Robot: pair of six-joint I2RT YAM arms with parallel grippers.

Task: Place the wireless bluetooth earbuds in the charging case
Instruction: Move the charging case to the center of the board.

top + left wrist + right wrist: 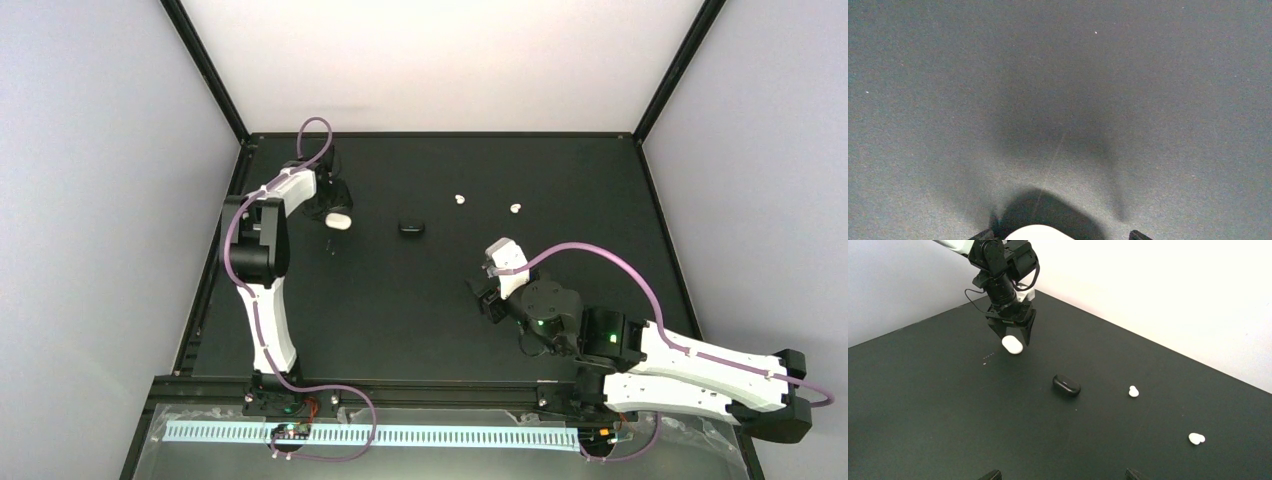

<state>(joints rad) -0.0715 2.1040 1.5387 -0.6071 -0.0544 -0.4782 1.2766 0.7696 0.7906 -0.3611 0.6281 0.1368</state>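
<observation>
Status of both pincers follows. My left pincer (1012,338) is clamped on the white rounded case (1012,345), with one finger on each side. That case sits at the fingertips and hangs clear of the black table (400,330), throwing a shadow on the surface beneath it. Pincer and white case stand to the left of the black case (411,228), near it but apart from it.

The black case lies on the table and serves as reference for all positions below.

- First white earbud (460,199): on the table, to the right of the black case and a little farther from my bases.
- Second white earbud (516,208): on the table, farther right again, apart from the first.
- Neither earbud touches the black case or any finger.

My right pincer (487,297) hovers to the right of the black case, on the side nearer my bases. Its jaws stand apart with nothing between them. Only its two fingertips show at the bottom edge of its wrist view.
</observation>
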